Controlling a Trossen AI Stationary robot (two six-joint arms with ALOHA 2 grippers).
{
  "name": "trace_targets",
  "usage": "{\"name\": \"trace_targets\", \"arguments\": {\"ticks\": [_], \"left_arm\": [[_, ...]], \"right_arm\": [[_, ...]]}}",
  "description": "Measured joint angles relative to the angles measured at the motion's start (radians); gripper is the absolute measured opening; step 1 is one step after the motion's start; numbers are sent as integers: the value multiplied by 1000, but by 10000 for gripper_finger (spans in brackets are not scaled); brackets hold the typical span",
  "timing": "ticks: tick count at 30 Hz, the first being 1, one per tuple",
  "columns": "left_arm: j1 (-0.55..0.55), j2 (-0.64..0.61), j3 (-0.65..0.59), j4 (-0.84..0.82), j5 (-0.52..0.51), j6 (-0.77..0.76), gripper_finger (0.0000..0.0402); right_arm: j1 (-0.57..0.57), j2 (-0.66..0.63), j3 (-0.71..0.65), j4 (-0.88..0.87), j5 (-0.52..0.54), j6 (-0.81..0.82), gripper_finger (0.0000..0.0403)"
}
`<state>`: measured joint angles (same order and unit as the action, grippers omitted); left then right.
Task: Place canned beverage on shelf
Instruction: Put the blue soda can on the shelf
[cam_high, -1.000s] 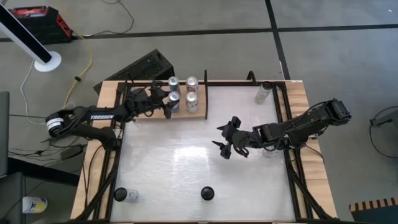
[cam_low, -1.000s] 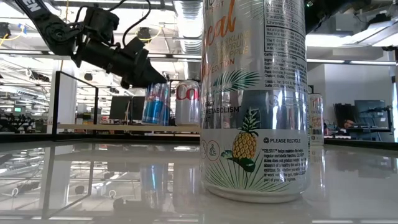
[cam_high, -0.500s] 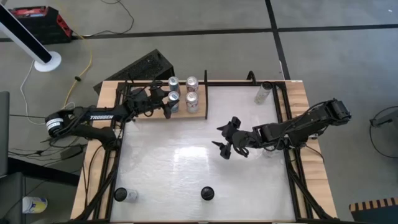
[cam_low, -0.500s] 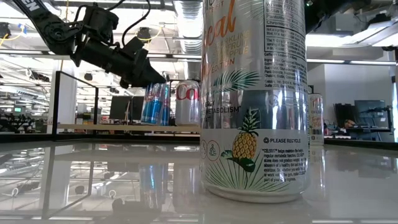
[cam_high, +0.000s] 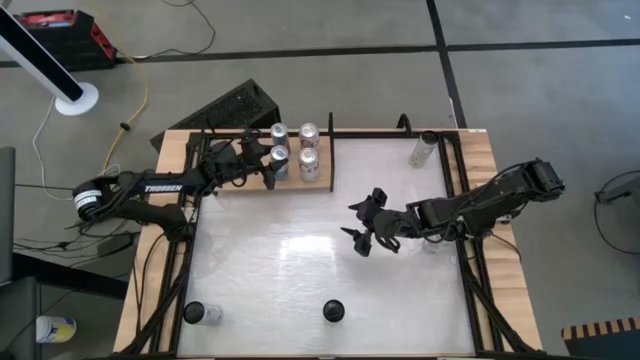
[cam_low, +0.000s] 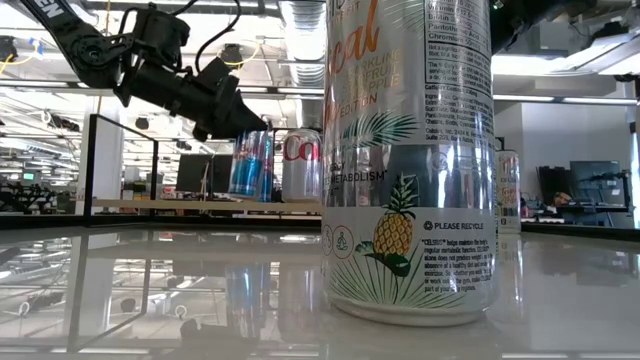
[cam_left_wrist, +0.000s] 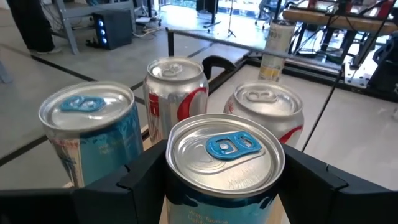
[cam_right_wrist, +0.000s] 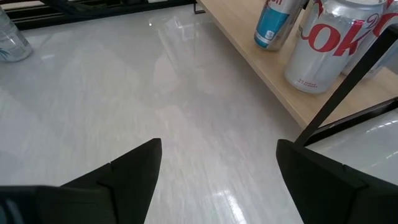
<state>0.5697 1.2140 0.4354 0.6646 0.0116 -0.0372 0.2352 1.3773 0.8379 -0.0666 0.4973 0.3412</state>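
Table: glossy white top (cam_high: 300, 270) in a wooden frame, on a grey floor; the low view looks across it into an open workshop.
Shelf: light wood panel (cam_high: 240, 188) with black rails, at the table's far left corner; its wooden edge shows in the right wrist view (cam_right_wrist: 261, 62).
Cans on shelf: four stand together at the shelf's right end, in two rows of two (cam_high: 295, 150).
Held can: blue-tabbed can (cam_left_wrist: 221, 162), at the near-left place of the four, just in front of a teal can (cam_left_wrist: 90, 124) and to the left of two silver-and-red cans (cam_left_wrist: 174, 84). In the low view it is tilted (cam_low: 250, 165), and whether its base rests on the panel cannot be told.
Left gripper: reaches over the shelf from the left (cam_high: 268, 166), fingers (cam_left_wrist: 143, 180) closed on either side of the held can.
Right gripper: hovers over the middle of the table (cam_high: 360, 225), jaws spread wide with nothing between them; bare tabletop and part of the shelf with cans show past its fingers (cam_right_wrist: 134, 168).
Other drinks: pineapple-print can (cam_low: 410, 160) stands close to the low camera, at the table's near edge (cam_high: 333, 311); another drink at the near left corner (cam_high: 194, 313); a tall can at the far right (cam_high: 421, 149).
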Motion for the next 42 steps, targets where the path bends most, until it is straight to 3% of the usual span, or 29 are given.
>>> {"name": "trace_targets", "arguments": {"ticks": [33,42], "left_arm": [[0,55,2,-5,24,21,260],[0,9,1,-3,32,47,299]], "right_arm": [[1,0,0,-4,-3,0,340],[1,0,0,-5,-5,0,340]]}}
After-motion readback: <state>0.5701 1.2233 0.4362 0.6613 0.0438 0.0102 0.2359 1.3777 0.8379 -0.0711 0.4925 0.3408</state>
